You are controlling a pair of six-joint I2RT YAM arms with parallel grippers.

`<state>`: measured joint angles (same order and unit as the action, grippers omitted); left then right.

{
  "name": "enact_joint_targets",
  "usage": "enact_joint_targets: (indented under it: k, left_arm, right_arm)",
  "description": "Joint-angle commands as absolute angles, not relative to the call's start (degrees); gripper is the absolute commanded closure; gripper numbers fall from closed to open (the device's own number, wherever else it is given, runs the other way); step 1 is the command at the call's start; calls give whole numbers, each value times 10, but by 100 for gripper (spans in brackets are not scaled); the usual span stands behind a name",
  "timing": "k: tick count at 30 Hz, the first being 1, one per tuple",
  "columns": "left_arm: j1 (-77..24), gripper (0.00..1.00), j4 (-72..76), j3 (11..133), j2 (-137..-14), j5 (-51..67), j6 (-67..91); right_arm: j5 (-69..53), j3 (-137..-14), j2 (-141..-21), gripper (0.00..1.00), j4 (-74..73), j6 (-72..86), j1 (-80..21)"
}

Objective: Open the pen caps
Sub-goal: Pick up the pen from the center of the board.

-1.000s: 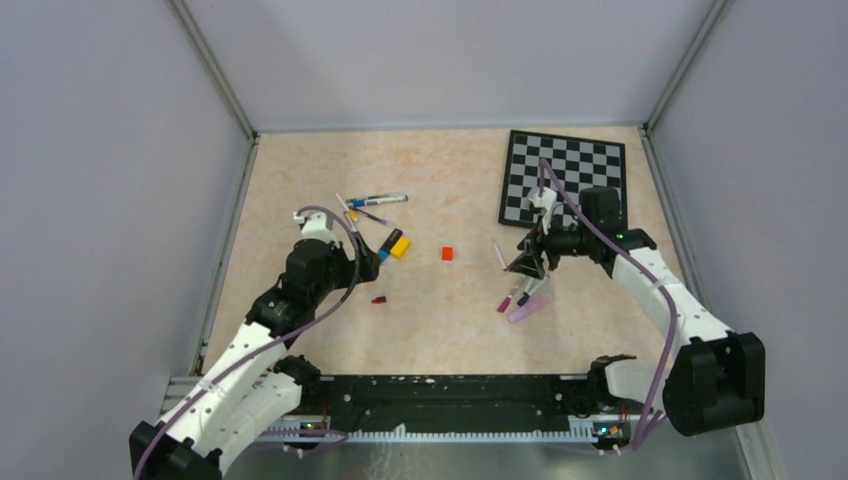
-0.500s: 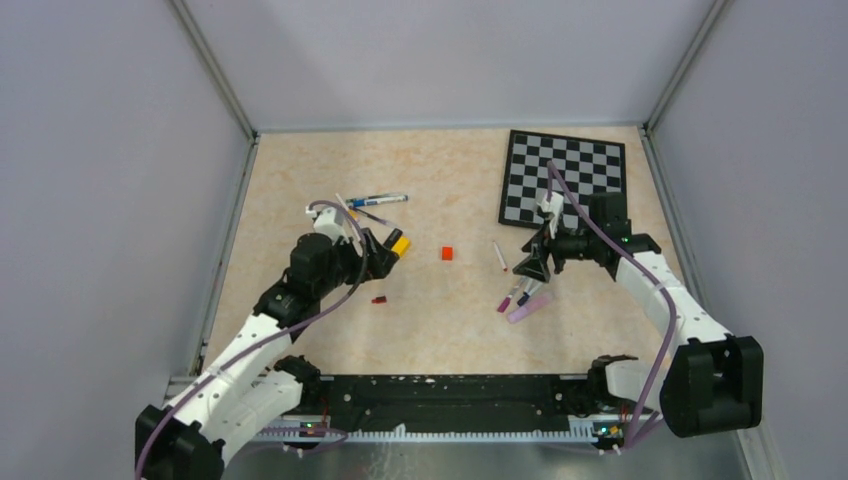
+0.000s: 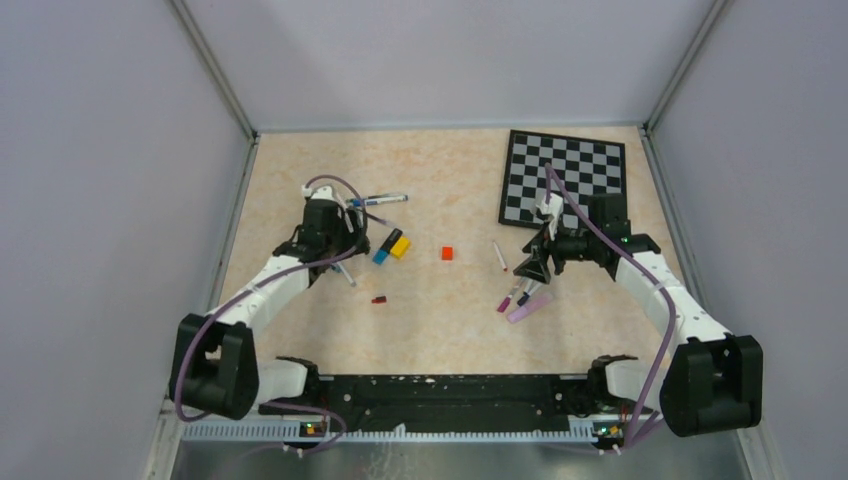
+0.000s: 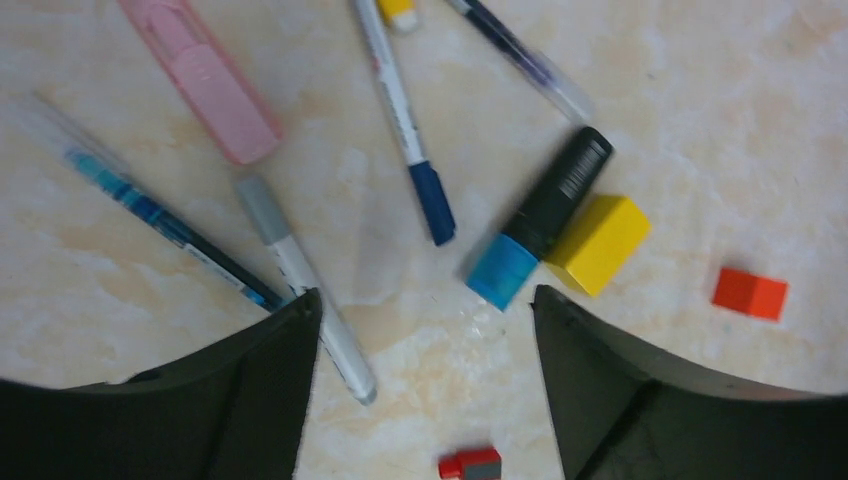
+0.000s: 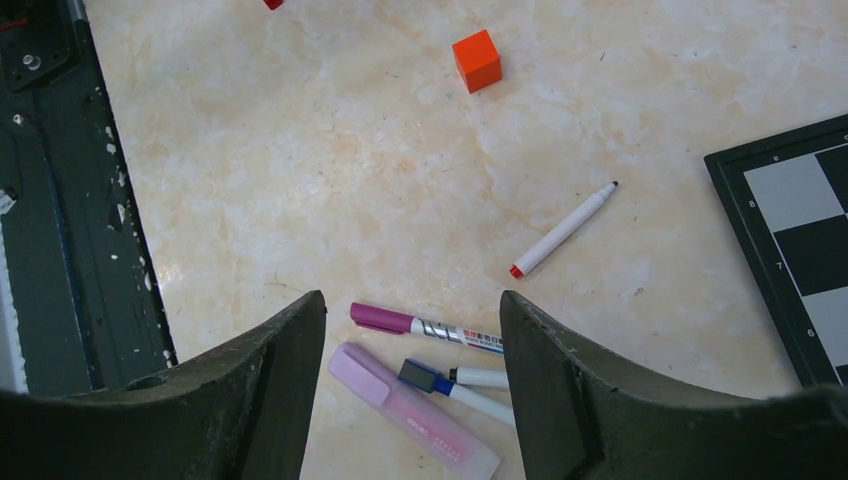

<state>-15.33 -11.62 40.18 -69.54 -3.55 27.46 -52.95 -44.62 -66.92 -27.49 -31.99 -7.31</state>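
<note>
My left gripper point(image 4: 425, 295) point(image 3: 350, 258) hangs open over a cluster of pens. Nothing is between its fingers. A white pen with a grey cap point(image 4: 262, 208) lies against the left finger. Ahead lie a blue-capped pen point(image 4: 400, 110), a black marker with a cyan cap point(image 4: 500, 270), a pink highlighter point(image 4: 205, 80) and a thin blue pen point(image 4: 150, 210). A loose small red cap point(image 4: 470, 464) lies below the fingers. My right gripper point(image 5: 412, 297) point(image 3: 530, 270) is open above a purple-capped marker point(image 5: 430, 327), a lilac highlighter point(image 5: 410, 405) and a blue-capped pen point(image 5: 450, 385). An uncapped white pen point(image 5: 562, 230) lies beyond.
A yellow block point(image 4: 598, 243) touches the black marker, and an orange-red cube point(image 3: 447, 253) sits mid-table. The chessboard point(image 3: 565, 180) lies at the back right. A black rail point(image 5: 60, 200) runs along the near edge. Grey walls enclose the table.
The left arm has stretched out and its gripper has moved forward and down, over the pens beside the black marker, jaws slightly narrower. The right gripper has barely moved.
</note>
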Motion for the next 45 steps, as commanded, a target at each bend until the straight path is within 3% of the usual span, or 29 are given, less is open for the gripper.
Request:
enact_joint_targets:
  k: [1,5,36,45]
  left_arm:
    - [-122,28,-145,464,-768,-105,286]
    - [-116,42,-202,521,-829,-160,318]
    - [-55,44,-263,523,-874,-188,414]
    - [-41,54,-276,533,-905,-178,419]
  right_arm:
    - [-528,-444,-664,37,-252,-332,-69]
    - [-526,-445,-669,37,-250,-332,-69]
    - [-518,-446,-684,37,-249,-334,-69]
    - [-516,-446,-685,37,-249,-335,-69]
